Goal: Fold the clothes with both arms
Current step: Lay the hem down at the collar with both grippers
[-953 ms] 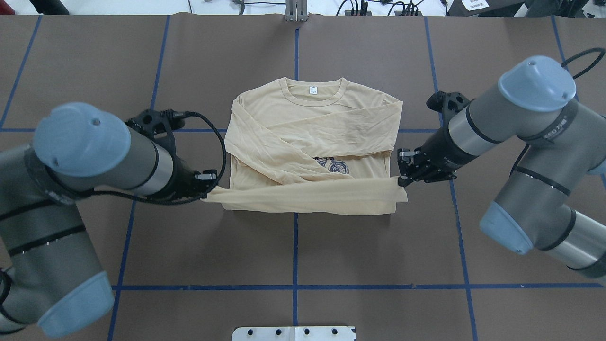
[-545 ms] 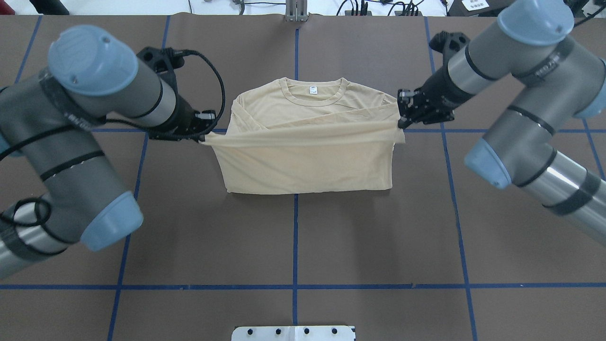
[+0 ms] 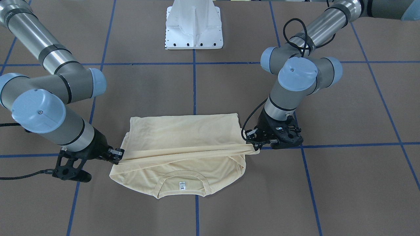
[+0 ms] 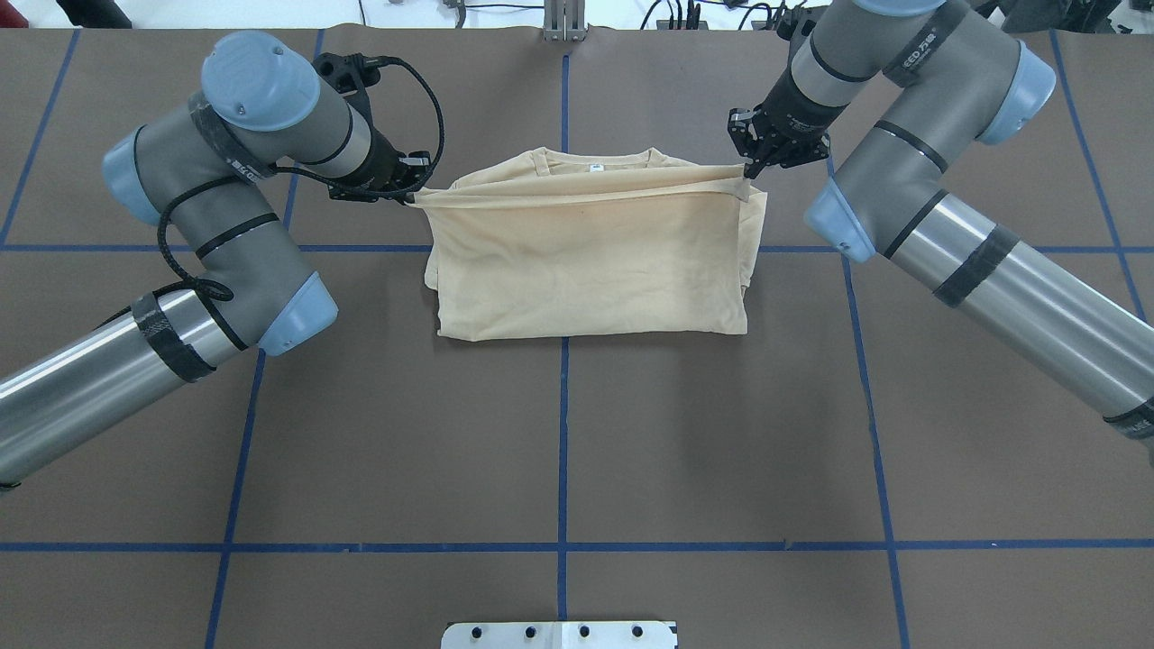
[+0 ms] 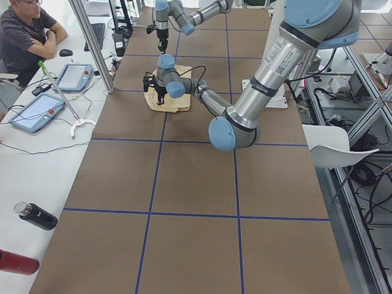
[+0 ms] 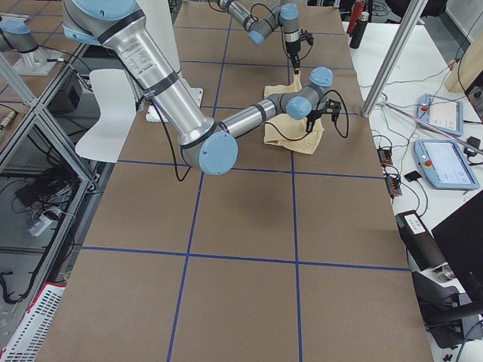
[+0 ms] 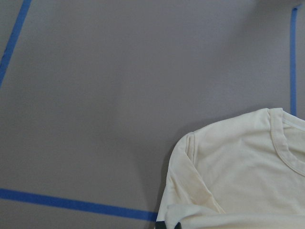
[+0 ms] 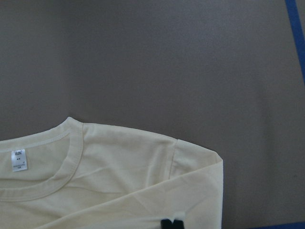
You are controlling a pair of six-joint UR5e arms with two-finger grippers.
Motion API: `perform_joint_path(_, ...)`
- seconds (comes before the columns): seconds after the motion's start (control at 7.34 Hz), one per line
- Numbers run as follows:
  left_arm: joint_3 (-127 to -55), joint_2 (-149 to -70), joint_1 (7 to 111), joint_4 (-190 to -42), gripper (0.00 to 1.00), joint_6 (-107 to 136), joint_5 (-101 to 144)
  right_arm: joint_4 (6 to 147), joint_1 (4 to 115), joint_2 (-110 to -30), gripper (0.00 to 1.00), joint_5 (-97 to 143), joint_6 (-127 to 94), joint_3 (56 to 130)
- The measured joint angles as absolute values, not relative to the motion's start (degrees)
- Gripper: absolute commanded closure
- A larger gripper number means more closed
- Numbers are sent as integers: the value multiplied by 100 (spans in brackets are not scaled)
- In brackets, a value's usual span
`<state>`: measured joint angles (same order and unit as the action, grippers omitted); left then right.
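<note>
The cream-yellow shirt [image 4: 586, 270] lies mid-table, doubled over, its plain side up. Its lifted hem edge stretches taut just short of the collar and white neck label [image 4: 596, 167]. My left gripper [image 4: 413, 194] is shut on the hem's left corner and my right gripper [image 4: 746, 171] on its right corner. In the front-facing view the shirt [image 3: 183, 131] spans between the left gripper [image 3: 254, 147] and the right gripper [image 3: 119, 156]. Each wrist view shows the collar end of the shirt [image 7: 238, 162] [image 8: 133, 176] lying below. The print is hidden.
Brown table cover [image 4: 559, 451] marked with blue tape lines [image 4: 561, 546]. The white pedestal base [image 3: 194, 26] stands at the robot's side. Along the left side in the left view sit a person [image 5: 27, 37], tablets [image 5: 33, 110] and bottles [image 5: 37, 216].
Both grippers have carried the hem away from the robot, from the shirt's near part up toward the collar. The folded layer now covers the crossed sleeves and the print.
</note>
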<state>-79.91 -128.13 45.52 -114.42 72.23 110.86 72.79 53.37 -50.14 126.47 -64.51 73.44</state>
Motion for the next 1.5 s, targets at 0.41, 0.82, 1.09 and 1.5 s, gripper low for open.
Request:
perform_joint_path(0.41, -7198, -13335, 4548, -12043, 100, 7260, 11090, 7249, 5240, -4948, 100, 12615, -6461, 7017)
perform_joint_path(0.82, -6635, -13723, 4537, -12285, 100, 7355, 11064, 7243, 5230, -4960, 100, 12626, -6455, 6981)
perform_joint_path(1.09, -6489, -13737, 4537, -12321, 100, 7349, 11037, 7242, 5231, -4978, 100, 12629, -6446, 6979)
perform_joint_path(1.5, -6415, -13736, 4543, -12324, 70, 7335, 11031, 7216, 5237, -4985, 100, 12615, -6443, 6979)
